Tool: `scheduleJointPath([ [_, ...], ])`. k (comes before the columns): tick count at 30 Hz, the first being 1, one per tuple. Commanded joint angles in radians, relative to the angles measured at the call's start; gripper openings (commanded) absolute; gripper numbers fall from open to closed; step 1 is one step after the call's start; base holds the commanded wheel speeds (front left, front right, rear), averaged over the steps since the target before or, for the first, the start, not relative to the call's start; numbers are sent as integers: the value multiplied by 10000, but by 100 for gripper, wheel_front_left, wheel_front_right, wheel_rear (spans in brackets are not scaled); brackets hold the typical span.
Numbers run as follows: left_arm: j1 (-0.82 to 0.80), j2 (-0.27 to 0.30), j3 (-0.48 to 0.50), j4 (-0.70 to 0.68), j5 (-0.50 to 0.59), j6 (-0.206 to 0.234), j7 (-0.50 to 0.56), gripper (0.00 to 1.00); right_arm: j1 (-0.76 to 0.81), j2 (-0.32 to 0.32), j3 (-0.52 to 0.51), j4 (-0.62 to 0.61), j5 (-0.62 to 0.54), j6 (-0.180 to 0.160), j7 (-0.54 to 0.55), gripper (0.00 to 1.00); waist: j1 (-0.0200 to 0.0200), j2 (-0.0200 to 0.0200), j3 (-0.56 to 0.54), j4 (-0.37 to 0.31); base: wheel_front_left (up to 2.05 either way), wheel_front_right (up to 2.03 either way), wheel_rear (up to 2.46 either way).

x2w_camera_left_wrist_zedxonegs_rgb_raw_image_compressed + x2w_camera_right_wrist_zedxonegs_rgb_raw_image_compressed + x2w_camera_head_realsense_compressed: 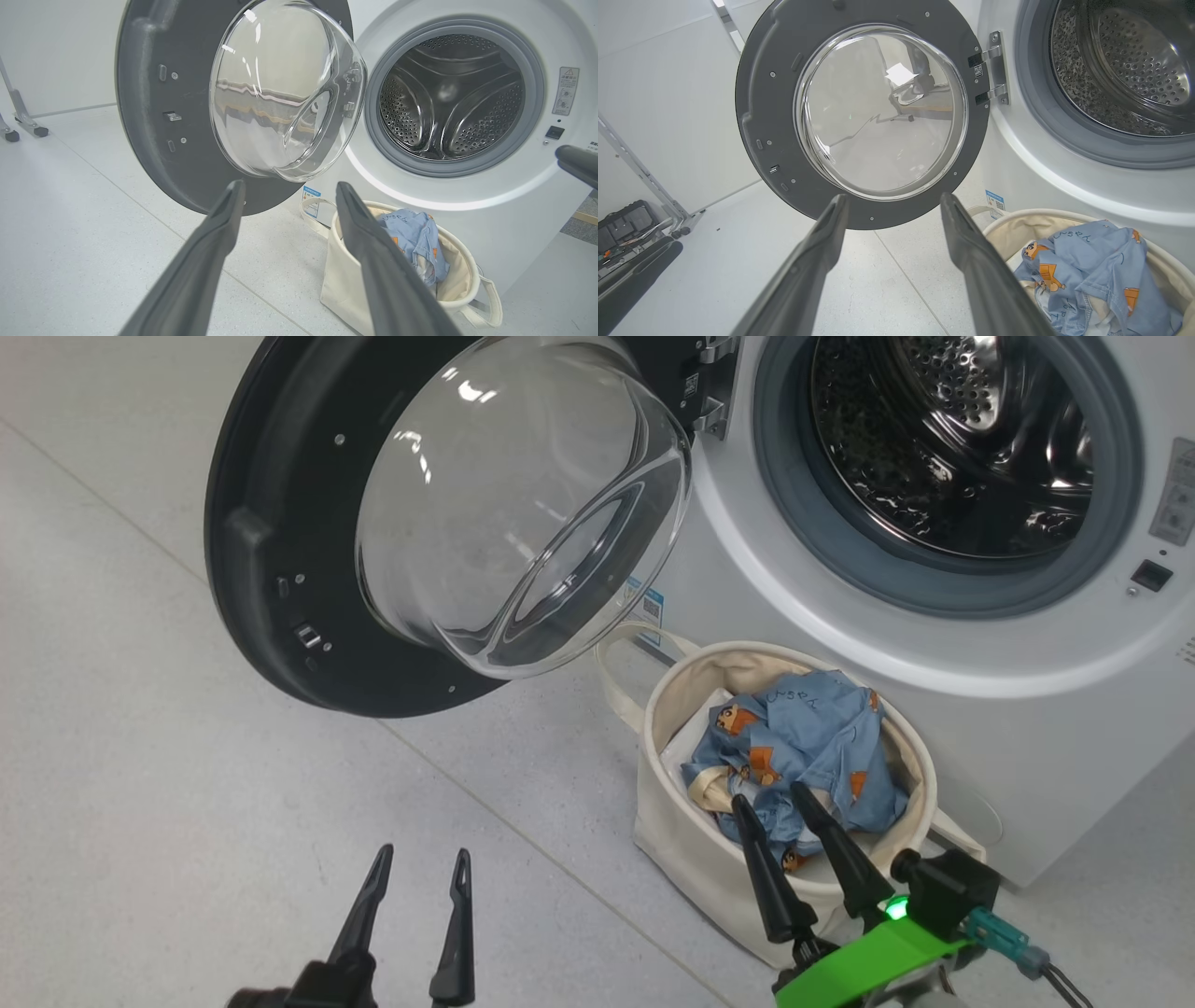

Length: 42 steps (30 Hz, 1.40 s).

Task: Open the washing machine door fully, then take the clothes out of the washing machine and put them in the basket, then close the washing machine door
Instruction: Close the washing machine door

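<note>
With the clothes [794, 747] in the basket [681, 840] and the drum [952, 439] seemingly empty, my open left hand [423, 850] and right hand [767, 792] must next push the washing machine door [280, 523] shut.

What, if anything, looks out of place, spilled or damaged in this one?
Nothing stands out. The washing machine door hangs wide open and looks intact, the drum shows no fabric, and the clothes sit bunched inside the upright basket by the washing machine. The left gripper and right gripper are open, holding nothing.
</note>
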Motion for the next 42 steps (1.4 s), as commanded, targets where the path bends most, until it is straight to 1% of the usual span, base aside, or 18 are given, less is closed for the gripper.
scheduleJointPath([
  [1,-184,37,354,-389,112,-38,-49,100,-141,20,233,-275,80,2,-122,100,0,-1,5,5,0,0,0],
  [12,-184,37,417,-430,134,-6,-49,100,-172,20,251,-259,123,2,-122,100,0,-1,35,21,0,0,0],
  [15,-164,37,437,-312,91,-58,-49,100,-181,20,213,-264,130,2,-122,100,0,-1,49,26,0,0,0],
  [16,-185,37,459,-332,81,-92,-49,57,-179,20,196,-267,129,2,-122,100,0,-1,56,30,0,0,0],
  [17,-197,37,518,-362,42,-117,-49,0,-176,20,178,-269,128,2,-122,100,0,-1,67,34,0,0,0],
  [20,-238,74,836,-590,44,-198,-49,0,-159,20,133,-270,117,2,-122,100,0,-1,105,46,0,0,0],
  [23,-220,239,1235,-916,91,-293,-49,0,-146,20,96,-260,82,2,-122,100,0,-1,168,56,0,0,0],
  [28,-81,437,2389,-1847,-281,-436,-49,0,-138,20,-38,-288,19,2,-122,100,0,-1,281,34,0,0,0],
  [29,-81,437,2389,-1847,-281,-436,-49,0,-138,20,-38,-288,19,2,-122,100,0,-1,281,34,0,0,0],
  [30,-37,477,2663,-2038,-412,-500,-49,0,-141,20,-51,-295,6,2,-122,100,0,-1,311,17,0,0,0],
  [31,13,464,2925,-2198,-701,-635,-49,0,-145,20,-60,-297,-16,2,-122,100,0,-1,344,4,0,0,0],
  [34,122,301,3794,-2493,-2712,-1454,-49,0,-182,20,-40,-274,-98,2,-122,100,0,-1,451,-43,0,0,0],
  [36,171,600,4280,-2589,-3475,-1867,50,0,-251,20,-16,-251,-169,2,-122,100,0,-1,582,-99,0,0,0],
  [38,85,944,4762,-2751,-4375,-2131,392,0,-349,20,-12,-239,-257,2,-122,100,0,-1,744,-156,0,0,0],
  [40,-96,1318,5333,-2938,-5365,-2281,766,0,-455,20,-25,-252,-365,2,-122,100,0,-1,958,-217,0,0,0],
  [42,-329,1836,5951,-2956,-6133,-2352,1124,0,-558,20,-81,-255,-469,2,-122,100,0,-1,1180,-271,0,0,0],
])
